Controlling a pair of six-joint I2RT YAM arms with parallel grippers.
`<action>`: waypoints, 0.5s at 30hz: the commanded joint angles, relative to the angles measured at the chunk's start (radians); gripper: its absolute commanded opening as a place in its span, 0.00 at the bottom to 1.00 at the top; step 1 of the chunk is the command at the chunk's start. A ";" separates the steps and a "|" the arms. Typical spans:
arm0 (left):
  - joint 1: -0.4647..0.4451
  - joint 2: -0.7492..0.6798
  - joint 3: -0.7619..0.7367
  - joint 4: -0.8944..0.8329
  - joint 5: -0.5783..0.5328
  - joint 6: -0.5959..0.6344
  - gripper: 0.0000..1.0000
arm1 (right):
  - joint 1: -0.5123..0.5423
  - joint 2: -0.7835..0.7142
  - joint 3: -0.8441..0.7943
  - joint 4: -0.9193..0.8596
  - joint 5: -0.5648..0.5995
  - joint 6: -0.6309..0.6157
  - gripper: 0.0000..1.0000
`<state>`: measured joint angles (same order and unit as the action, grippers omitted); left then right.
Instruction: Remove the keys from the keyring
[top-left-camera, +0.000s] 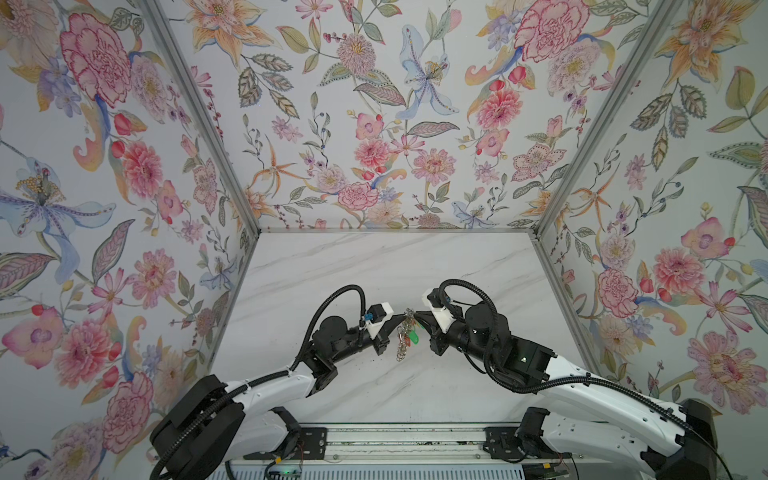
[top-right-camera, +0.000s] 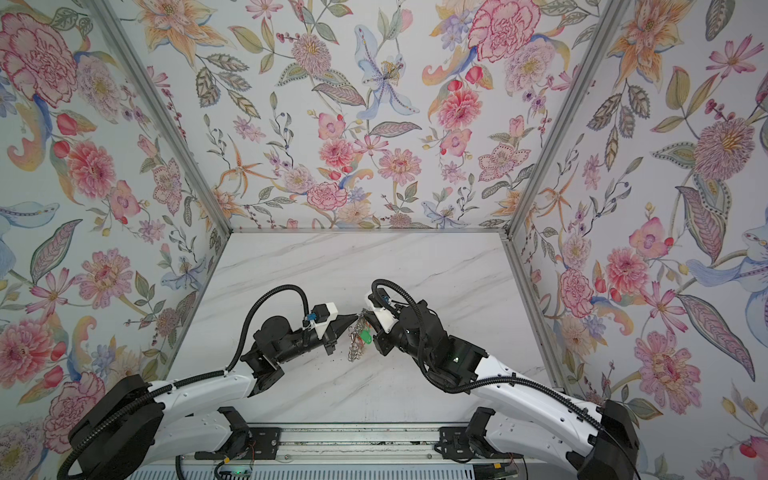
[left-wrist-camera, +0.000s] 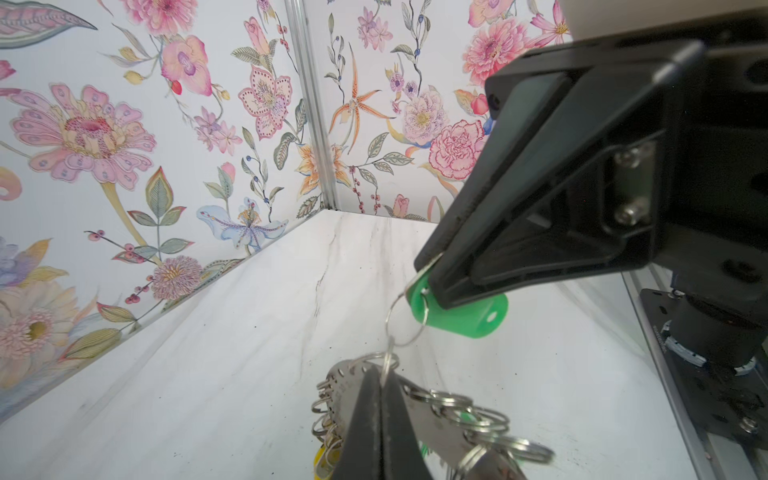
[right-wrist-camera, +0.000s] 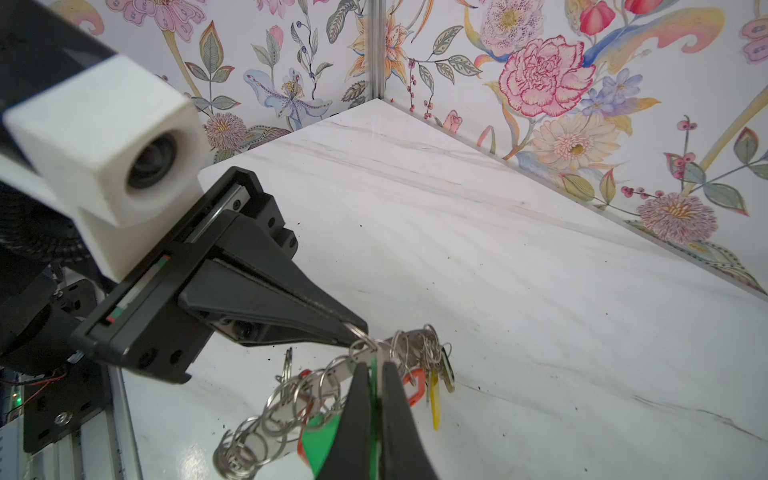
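The keyring (left-wrist-camera: 338, 384) is held up over the middle of the table (top-left-camera: 374, 270), between the two claws, which are seen tip to tip in both top views. The left claw (top-left-camera: 402, 319) is closed tight. In the left wrist view its two dark fingers (left-wrist-camera: 361, 419) are pressed together on the rim of the keyring. The flat grey metal and a small split ring (left-wrist-camera: 388, 359) are caught between them, so the fingers are parted only by the thickness of what is gripped.

The right claw (top-left-camera: 417, 314) is likewise closed, and it is clamped on a green tag (left-wrist-camera: 457, 320) just beside the keyring. In the right wrist view a strip of green is seen pinched between its fingers (right-wrist-camera: 357, 415). The green tag is joined to the keyring's rim by a wire ring (left-wrist-camera: 387, 320), by which the short gap between the two claws is spanned.

The keys (right-wrist-camera: 446, 372) are hung below the keyring in a loose bunch, and a yellow tag (right-wrist-camera: 434, 399) and an orange-red tag (right-wrist-camera: 415, 388) are seen among them. A chain of small rings (right-wrist-camera: 266, 415) is trailed down from the keyring toward the table. The lowest rings hang clear of the table.
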<state>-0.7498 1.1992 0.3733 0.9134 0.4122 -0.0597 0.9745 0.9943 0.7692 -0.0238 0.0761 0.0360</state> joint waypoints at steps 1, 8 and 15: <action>-0.001 -0.016 -0.083 0.059 -0.288 0.100 0.00 | -0.003 -0.079 0.001 0.073 0.040 0.037 0.00; -0.026 -0.019 -0.150 0.245 -0.350 0.182 0.00 | -0.006 -0.079 -0.043 0.081 0.047 0.073 0.00; -0.027 -0.035 -0.168 0.298 -0.335 0.182 0.00 | -0.015 -0.073 -0.082 0.095 0.031 0.104 0.00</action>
<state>-0.8093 1.1797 0.2417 1.1488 0.2752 0.1074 0.9863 0.9760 0.7033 0.0570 0.0296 0.1047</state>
